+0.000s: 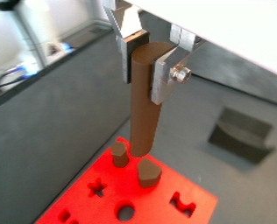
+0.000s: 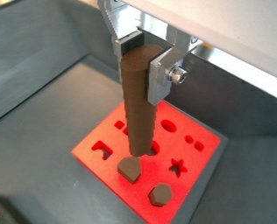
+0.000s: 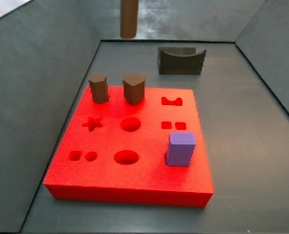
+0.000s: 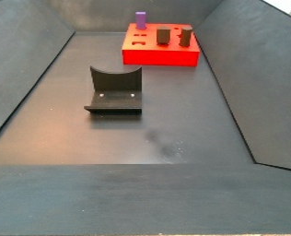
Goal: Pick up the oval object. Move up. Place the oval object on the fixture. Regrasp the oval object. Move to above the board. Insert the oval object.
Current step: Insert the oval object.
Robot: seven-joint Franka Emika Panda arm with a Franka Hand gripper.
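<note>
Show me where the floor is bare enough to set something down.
Bare floor: between the fixture and the near wall, and along both side walls. Crowded: the board, with two short pegs and a purple block. The gripper holds the oval object above it.

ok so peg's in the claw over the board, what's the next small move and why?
Probably a short sideways correction before lowering. The claw holds the oval object upright and well above the board, its lower tip free in both wrist views. In both wrist views that tip hangs near the two short brown pegs, not clearly over an empty hole, so I'd centre it first, then descend slowly.
</note>
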